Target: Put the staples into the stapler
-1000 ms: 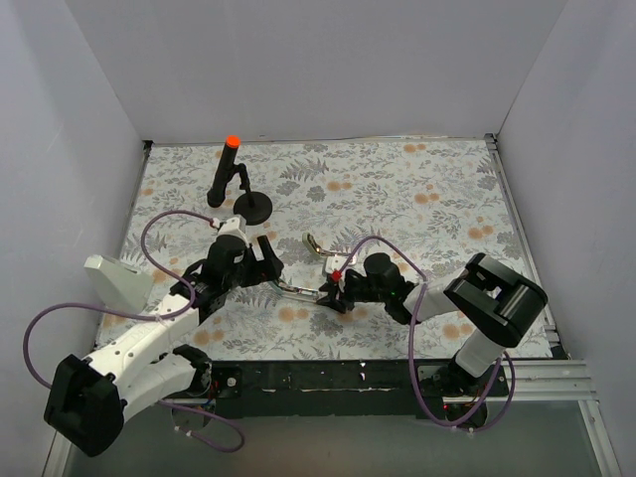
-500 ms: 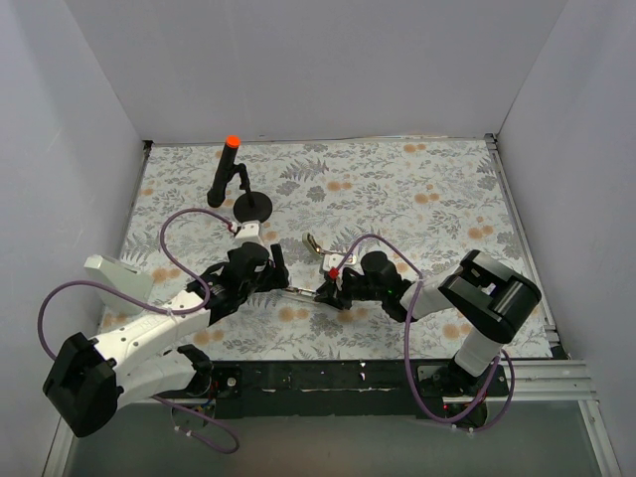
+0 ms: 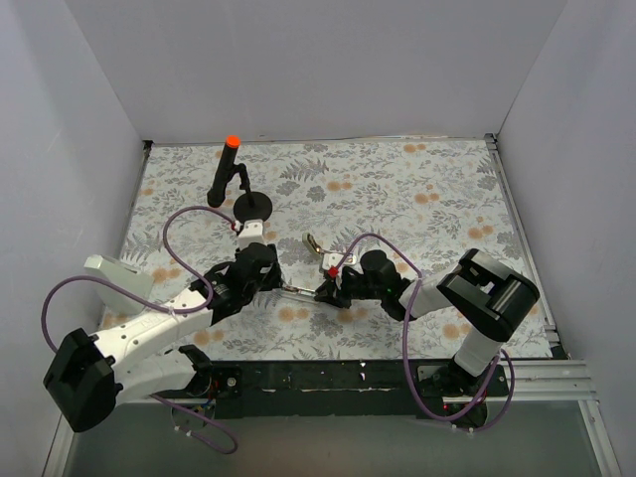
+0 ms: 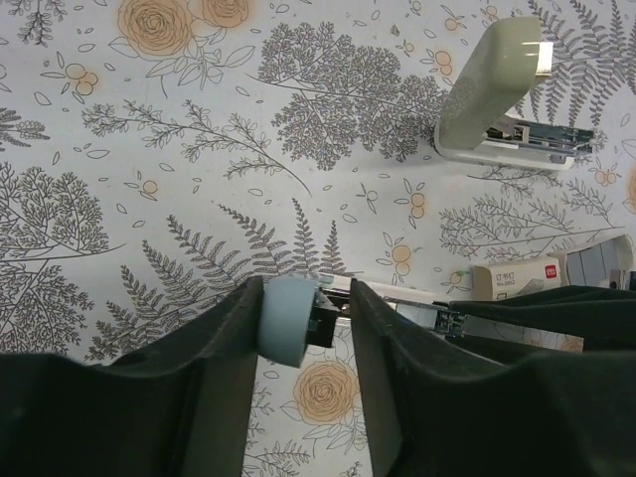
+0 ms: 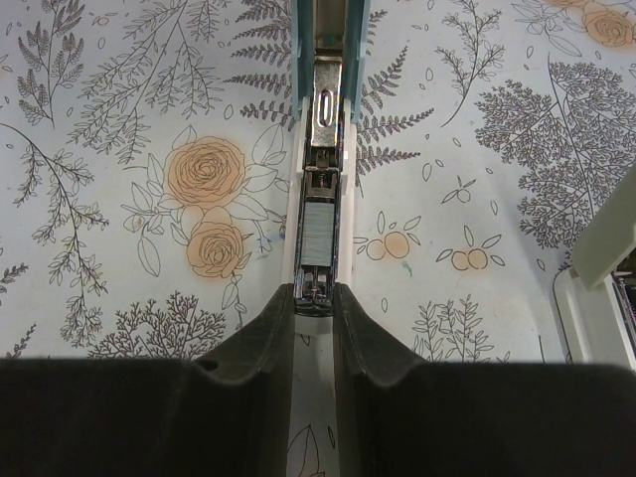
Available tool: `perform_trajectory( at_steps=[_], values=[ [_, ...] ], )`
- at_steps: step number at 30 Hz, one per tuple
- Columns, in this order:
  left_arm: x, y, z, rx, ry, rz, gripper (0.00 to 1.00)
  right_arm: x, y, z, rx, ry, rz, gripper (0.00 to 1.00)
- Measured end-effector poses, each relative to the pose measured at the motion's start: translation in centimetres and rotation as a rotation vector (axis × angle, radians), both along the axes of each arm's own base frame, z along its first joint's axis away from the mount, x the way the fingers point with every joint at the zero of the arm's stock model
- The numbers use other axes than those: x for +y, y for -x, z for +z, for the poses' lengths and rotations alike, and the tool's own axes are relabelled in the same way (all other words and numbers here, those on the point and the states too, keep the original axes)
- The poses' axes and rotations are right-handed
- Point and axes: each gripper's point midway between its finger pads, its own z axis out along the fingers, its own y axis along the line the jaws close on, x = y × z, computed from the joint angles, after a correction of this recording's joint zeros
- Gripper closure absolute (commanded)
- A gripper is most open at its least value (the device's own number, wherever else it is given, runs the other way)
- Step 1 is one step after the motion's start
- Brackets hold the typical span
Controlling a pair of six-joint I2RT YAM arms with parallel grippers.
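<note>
The olive-green stapler [image 4: 492, 84] lies hinged open on the floral cloth, silver metal showing, and neither gripper touches it; from above the stapler [image 3: 316, 243] sits just beyond both grippers. A light blue bar [image 3: 298, 290] lies opened flat between them. Its silver channel holds a grey block of staples [image 5: 316, 234]. My left gripper [image 4: 306, 298] has closed round the bar's light blue end [image 4: 288, 323]. My right gripper [image 5: 315, 298] is shut on the channel's other end. The whitish staple box [image 4: 517, 280] lies beside the bar.
A black stand with an orange tip [image 3: 227, 169] and round base [image 3: 253, 206] rises at the back left. A pale wedge-shaped piece [image 3: 117, 278] sits at the left. White walls [image 3: 89, 149] box in the cloth, and purple cables [image 3: 169, 229] loop over it.
My left gripper has slid right to the light blue bar's end and narrowed its jaws round it. The right gripper's jaws have tightened on the other end.
</note>
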Motion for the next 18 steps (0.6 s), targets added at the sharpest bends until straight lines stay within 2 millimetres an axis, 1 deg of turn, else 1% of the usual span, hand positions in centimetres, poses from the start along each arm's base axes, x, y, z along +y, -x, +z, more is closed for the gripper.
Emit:
perform_trajectory(
  at_steps=[1,5,6,10,18],
  values=[
    [0.0,0.0,-0.1,0.001,-0.003,0.003,0.67,0.0,0.0,0.0,0.000,0.000,0.000,0.92],
    [-0.1,0.1,0.0,-0.005,-0.028,0.001,0.68,0.0,0.0,0.0,0.003,0.000,-0.001,0.94],
    [-0.3,0.2,0.0,-0.007,-0.032,-0.005,0.70,0.0,0.0,0.0,0.004,-0.001,0.000,0.94],
    [-1.6,1.0,0.3,-0.016,-0.051,-0.045,0.71,0.1,-0.1,0.1,0.001,-0.003,0.001,0.94],
    [-3.4,2.0,0.1,-0.059,-0.170,-0.066,0.71,0.1,-0.1,0.1,0.003,-0.004,0.003,0.95]
  ],
)
